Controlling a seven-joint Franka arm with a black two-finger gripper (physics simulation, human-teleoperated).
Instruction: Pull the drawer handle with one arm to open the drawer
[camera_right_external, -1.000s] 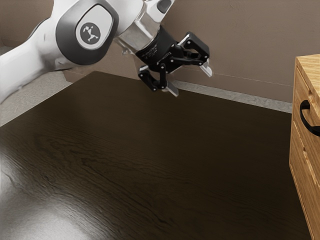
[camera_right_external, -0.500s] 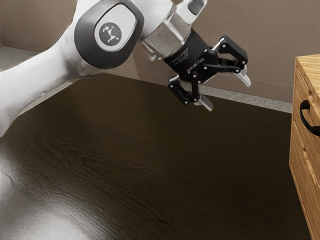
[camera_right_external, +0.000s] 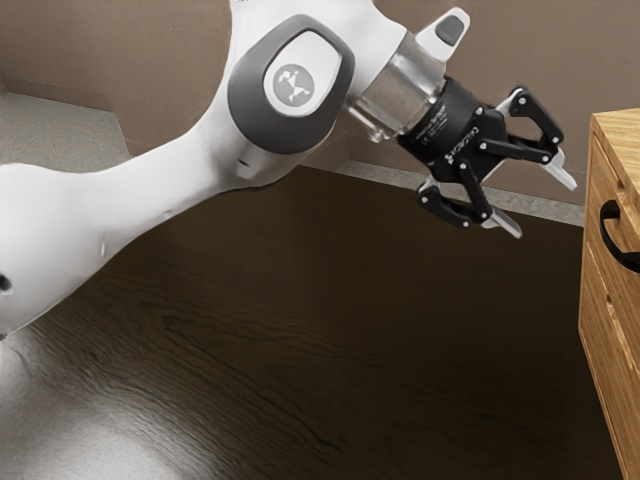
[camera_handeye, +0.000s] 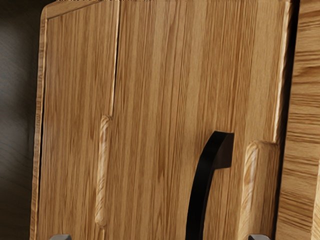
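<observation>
Left of the handle (camera_right_external: 614, 237) in the exterior view, the gripper (camera_right_external: 543, 205) hangs spread wide and empty, near it but apart; the drawer (camera_right_external: 603, 300) looks shut. From the wrist, the handle lies straight ahead: grasp and pull not yet done.

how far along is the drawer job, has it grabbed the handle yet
Done: nothing on the drawer itself; its front looks flush with the wooden cabinet. In hand: the approach, with the open gripper in the air, short of the black handle and aimed at it. Left: reach the handle, close on it, pull the drawer out.
</observation>
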